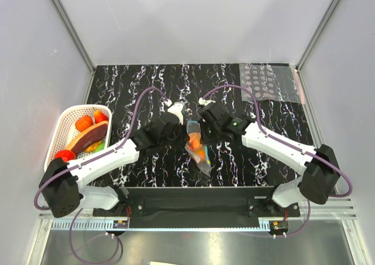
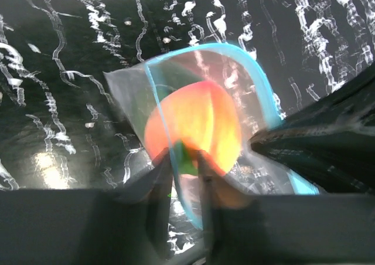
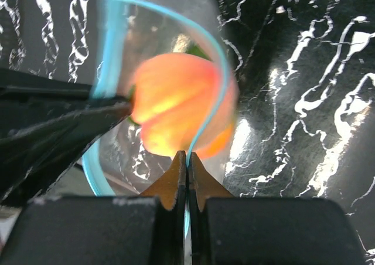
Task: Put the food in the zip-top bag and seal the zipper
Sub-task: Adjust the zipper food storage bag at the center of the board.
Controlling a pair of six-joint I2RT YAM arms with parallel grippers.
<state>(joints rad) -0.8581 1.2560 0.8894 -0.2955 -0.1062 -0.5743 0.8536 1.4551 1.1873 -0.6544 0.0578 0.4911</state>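
The zip-top bag (image 1: 203,163) is held up above the table's middle between both arms, with orange food (image 1: 197,145) inside it. In the left wrist view an orange-yellow fruit (image 2: 199,124) with a green patch fills the bag, and the blue zipper (image 2: 258,77) curves round the mouth. My left gripper (image 2: 186,159) straddles the zipper strip; its jaws stand narrowly apart and the picture is blurred. My right gripper (image 3: 187,156) is shut on the zipper (image 3: 211,48) at the opposite lip, with the fruit (image 3: 176,106) just beyond its tips. The two grippers (image 1: 183,131) (image 1: 204,133) face each other across the mouth.
A white basket (image 1: 63,124) at the left edge holds a red tomato (image 1: 64,155) and other toy food. A clear sheet with grey dots (image 1: 268,82) lies at the back right. The table is black marble (image 1: 129,89) with grey walls around it.
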